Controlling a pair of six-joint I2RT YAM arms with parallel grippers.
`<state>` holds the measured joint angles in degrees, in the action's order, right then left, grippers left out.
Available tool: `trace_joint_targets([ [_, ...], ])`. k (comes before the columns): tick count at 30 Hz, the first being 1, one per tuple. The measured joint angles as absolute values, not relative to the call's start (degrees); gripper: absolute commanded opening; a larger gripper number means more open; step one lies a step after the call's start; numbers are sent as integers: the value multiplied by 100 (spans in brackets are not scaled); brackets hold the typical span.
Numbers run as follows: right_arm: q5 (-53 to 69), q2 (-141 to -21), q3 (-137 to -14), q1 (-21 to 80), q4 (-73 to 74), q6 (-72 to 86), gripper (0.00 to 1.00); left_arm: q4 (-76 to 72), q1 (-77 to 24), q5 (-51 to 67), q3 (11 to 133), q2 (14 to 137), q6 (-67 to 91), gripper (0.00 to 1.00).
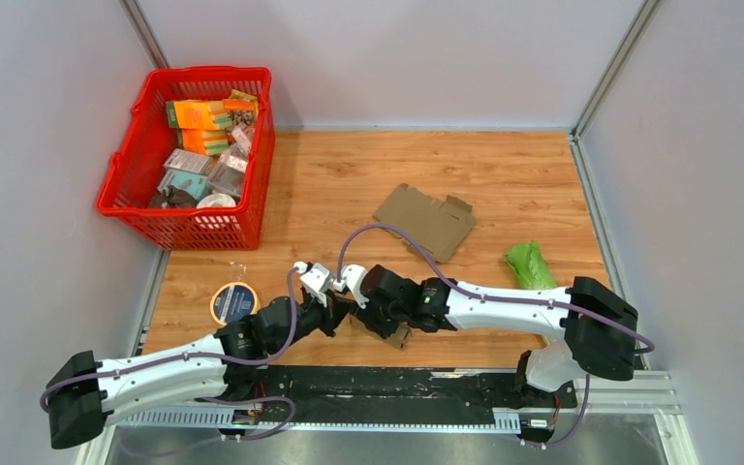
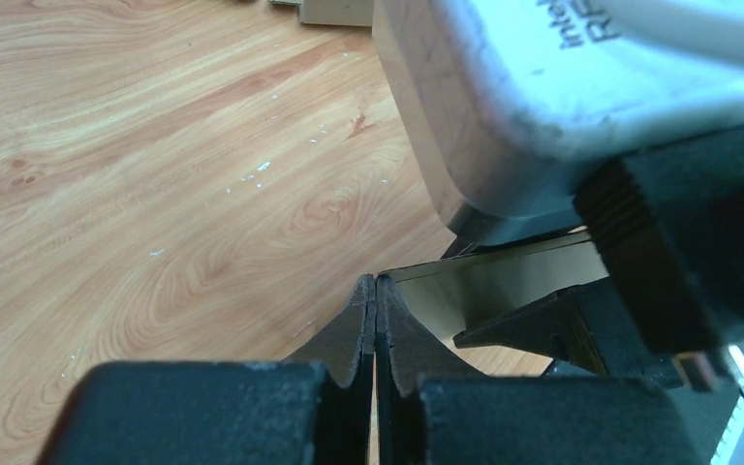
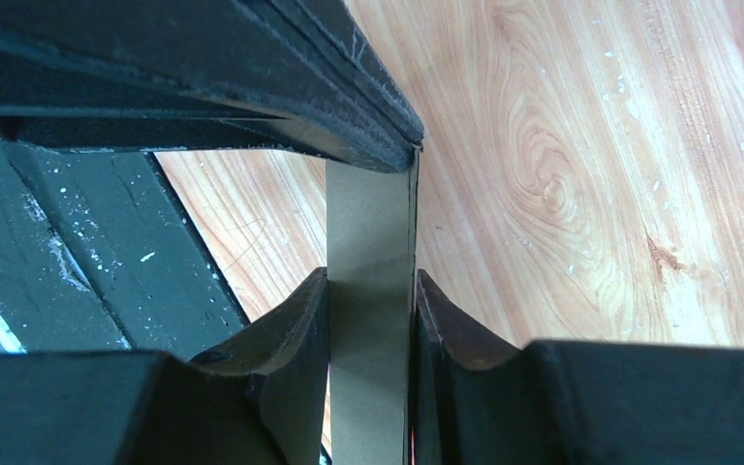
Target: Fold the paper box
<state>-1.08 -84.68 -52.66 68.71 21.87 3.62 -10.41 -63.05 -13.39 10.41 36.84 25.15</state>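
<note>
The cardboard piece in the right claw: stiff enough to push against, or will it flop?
The cardboard piece sits flat and unbowed in the right claw, so probably fairly stiff. It looks small and matte: likely light and not slippery, though hard pushes may crease it.

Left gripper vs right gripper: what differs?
Left gripper: jaws pressed together at the paper box edge; whether it pinches it is unclear. Right gripper: jaws apart, clamping the box between them. Left reaches in from the left, right from the right. Both meet at the same box.
</note>
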Motion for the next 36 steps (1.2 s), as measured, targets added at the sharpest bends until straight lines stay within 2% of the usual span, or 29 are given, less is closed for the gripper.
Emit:
trace_joint_targets([
  [5, -189, -8506, -5266, 6871, 2152, 364, 35, -1262, -6318, -1437, 967, 3791, 2512, 0],
  [13, -381, -8532, -5266, 6847, 2141, 375, 45, -1387, -6405, -1568, 812, 3682, 2523, 0],
  [22, -517, -8532, -5247, 6838, 2115, 458, 44, -1533, -6521, -1754, 762, 3778, 2587, 0],
  [31, -591, -8530, -5157, 6831, 1970, 554, 43, -2047, -6923, -2521, 770, 4333, 2864, 0],
  [36, -591, -8519, -5137, 6831, 1942, 580, 48, -2029, -7032, -2720, 762, 4313, 2974, 0],
])
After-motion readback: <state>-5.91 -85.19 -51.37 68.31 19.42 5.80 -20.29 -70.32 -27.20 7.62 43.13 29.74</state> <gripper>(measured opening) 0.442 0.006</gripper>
